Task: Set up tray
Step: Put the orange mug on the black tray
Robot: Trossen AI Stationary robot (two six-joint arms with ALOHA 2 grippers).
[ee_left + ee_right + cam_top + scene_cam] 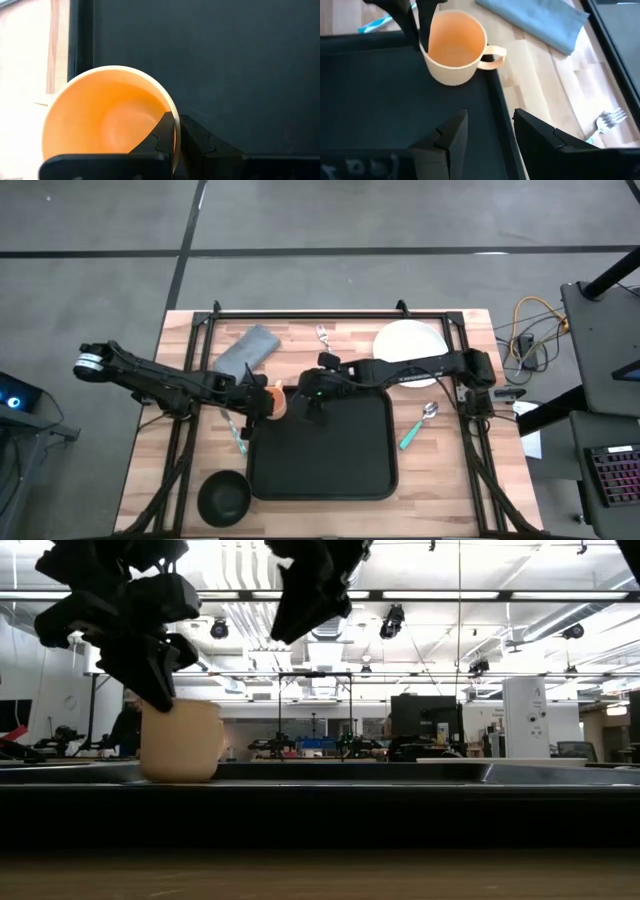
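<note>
The black tray (330,465) lies in the middle of the wooden table. An orange cup (276,401) stands upright in the tray's far left corner (380,90), and its handle (493,55) juts out over the tray's rim. My left gripper (262,402) is shut on the cup's rim. Open and holding nothing, my right gripper (490,127) hangs above the tray's far edge, just right of the cup. In the low view the cup (180,742) sits on the tray under my left gripper (150,655). My left gripper pinches the cup's rim (176,125) on the side away from the handle. One finger (162,136) is inside the cup and the other finger (195,140) outside. The fingers slant down from the table's left. The cup stands upright with its base down in the tray's corner.
A grey folded napkin (247,352) lies at the far left and a fork (323,335) beyond the tray. A white plate (410,340) is at the far right, a teal-handled spoon (418,425) right of the tray, another teal-handled utensil (236,432) left of it, and a black bowl (223,497) at the near left.
</note>
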